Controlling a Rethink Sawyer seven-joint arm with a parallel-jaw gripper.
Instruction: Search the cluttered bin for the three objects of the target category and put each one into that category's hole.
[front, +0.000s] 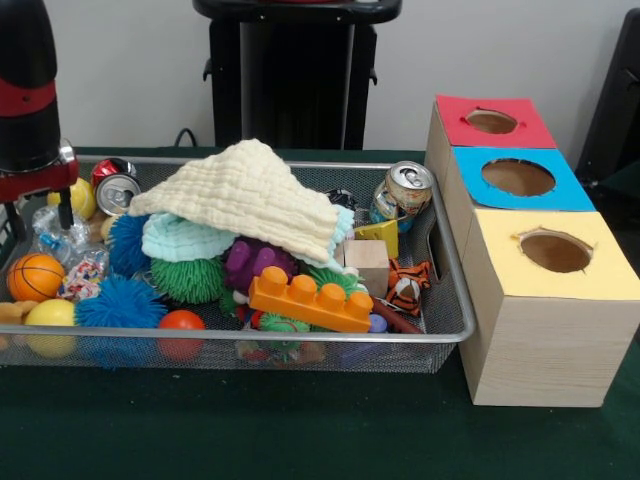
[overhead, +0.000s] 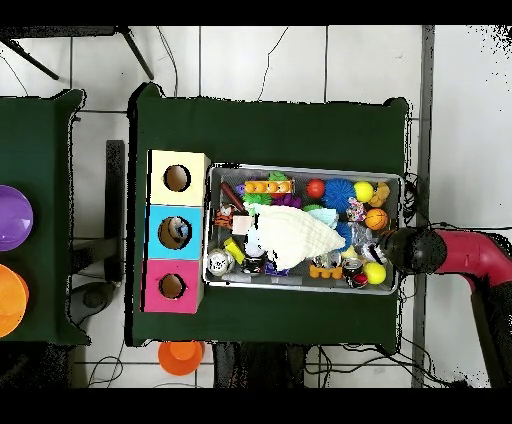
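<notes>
One see-through crinkled plastic bottle (front: 52, 232) shows at the end of the long silver wire-mesh basket (front: 452, 300) farthest from the red-topped wooden box hole (front: 491, 121); likely light, flimsy and slippery, best pinched across its body. Orange ball (front: 35, 276), yellow ball (front: 80, 198), blue spiky balls (front: 120, 302) and cream waffle cloth (front: 250, 190) crowd it. The red-and-black end effector (front: 40, 205) above it is open.
</notes>
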